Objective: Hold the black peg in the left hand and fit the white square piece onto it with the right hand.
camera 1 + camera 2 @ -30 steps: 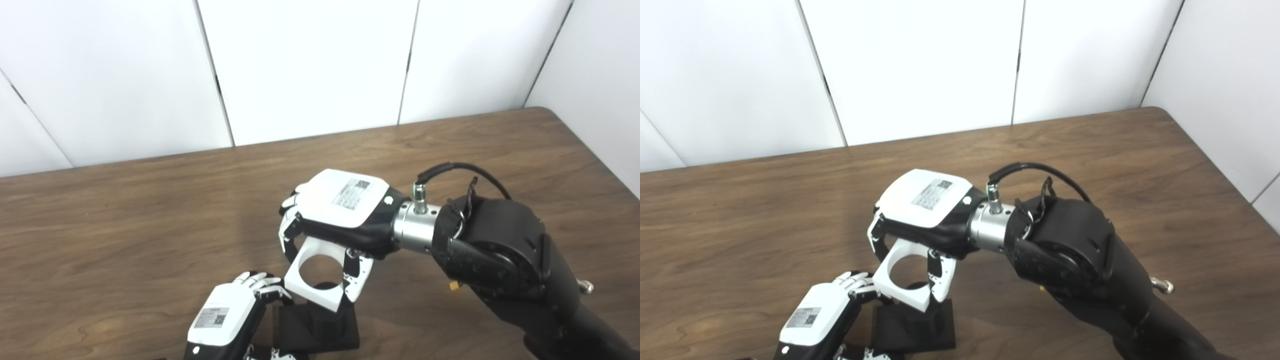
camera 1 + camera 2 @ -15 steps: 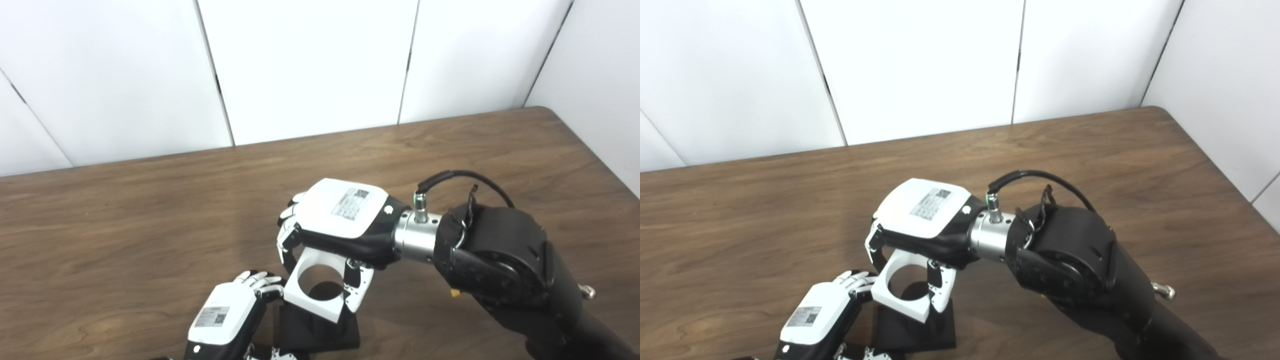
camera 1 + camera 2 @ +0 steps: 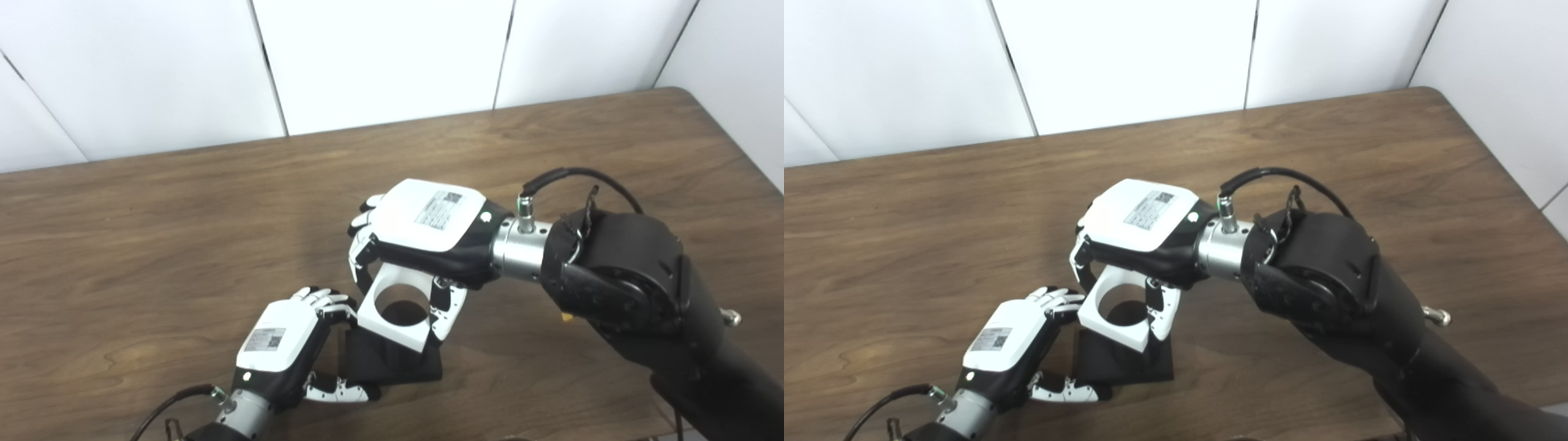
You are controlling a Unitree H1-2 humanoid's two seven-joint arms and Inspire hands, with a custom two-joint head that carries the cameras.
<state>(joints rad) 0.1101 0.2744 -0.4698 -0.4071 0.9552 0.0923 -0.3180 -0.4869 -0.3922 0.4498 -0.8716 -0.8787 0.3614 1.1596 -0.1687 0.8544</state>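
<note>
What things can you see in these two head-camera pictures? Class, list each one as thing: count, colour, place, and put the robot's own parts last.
White square piece: one, white with a round hole, held just above the black base, near the table's front middle.
Black peg: one, black; only its dark top shows through the hole, and its flat square base lies on the table.
Table: one, dark brown wood, filling the lower picture.
Wall panels: several, white, behind the table.
Left hand: one, white and black, front left, fingers at the base's left edge and thumb at its front edge.
Right hand: one, white and black, closed on the white square piece from above.
</note>
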